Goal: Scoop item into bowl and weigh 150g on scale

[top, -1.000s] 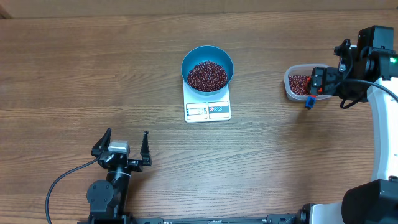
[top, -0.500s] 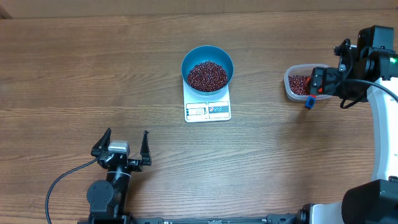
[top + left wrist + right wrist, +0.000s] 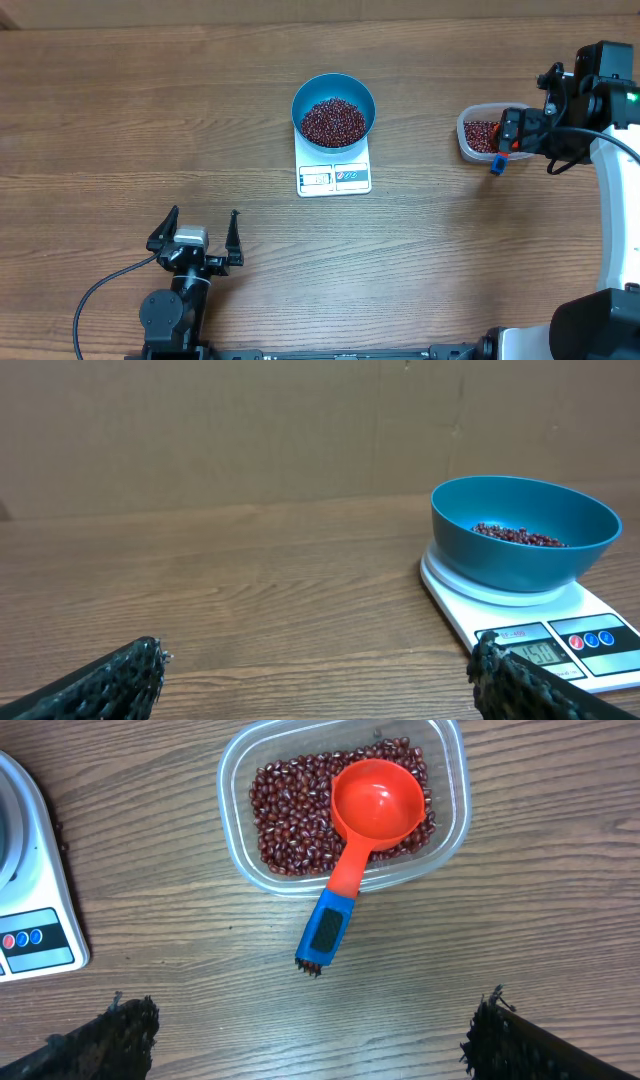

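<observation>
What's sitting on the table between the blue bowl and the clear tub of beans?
Nothing: only bare table lies between the bowl and the tub, as the overhead view shows.

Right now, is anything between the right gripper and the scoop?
Nothing visible. The open right gripper hangs above the scoop, which lies in the tub of beans, handle jutting over the rim.

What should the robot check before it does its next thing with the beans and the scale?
1. Blue bowl sits on the scale: ok.
2. Beans are in the bowl: ok.
3. Scale display appears to read 150: ok.
4. Red scoop is empty, resting in the clear tub: ok.
5. Right claw open, holding nothing: ok.
6. Left claw open, away from the scale: ok.
</observation>
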Controlling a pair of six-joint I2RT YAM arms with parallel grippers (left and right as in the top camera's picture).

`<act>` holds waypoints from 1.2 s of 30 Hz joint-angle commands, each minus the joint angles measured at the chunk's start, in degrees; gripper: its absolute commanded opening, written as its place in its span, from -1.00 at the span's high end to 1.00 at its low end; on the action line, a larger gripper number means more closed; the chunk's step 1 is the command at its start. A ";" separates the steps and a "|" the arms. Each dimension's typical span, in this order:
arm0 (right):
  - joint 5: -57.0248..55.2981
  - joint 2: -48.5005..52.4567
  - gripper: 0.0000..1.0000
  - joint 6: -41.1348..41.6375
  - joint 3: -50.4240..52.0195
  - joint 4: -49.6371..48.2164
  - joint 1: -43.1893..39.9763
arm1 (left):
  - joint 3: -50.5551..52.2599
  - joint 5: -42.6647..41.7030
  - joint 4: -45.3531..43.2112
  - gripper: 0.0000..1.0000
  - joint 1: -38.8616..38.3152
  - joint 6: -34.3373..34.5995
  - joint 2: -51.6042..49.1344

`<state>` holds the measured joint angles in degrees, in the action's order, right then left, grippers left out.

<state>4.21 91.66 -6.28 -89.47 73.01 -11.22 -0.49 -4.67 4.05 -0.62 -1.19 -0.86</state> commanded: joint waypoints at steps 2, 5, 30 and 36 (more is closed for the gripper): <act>-0.26 -0.35 -1.00 -0.22 -0.63 -0.31 -0.04 | 0.24 0.61 0.17 -0.99 0.39 0.98 0.70; -0.26 -0.52 -1.00 -0.22 -0.63 -0.44 -0.04 | 0.24 0.59 0.17 -0.99 0.39 0.98 0.70; 13.51 -9.99 -1.00 0.44 8.85 -28.09 0.35 | 0.22 0.61 0.17 -0.99 0.39 0.98 0.68; 14.32 -18.88 -1.00 0.42 24.98 -40.98 0.33 | 0.24 0.61 0.17 -0.99 0.39 0.98 0.68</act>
<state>17.74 76.75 -6.00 -70.28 34.85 -11.14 -0.49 -4.43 4.05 -0.64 -1.19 -0.86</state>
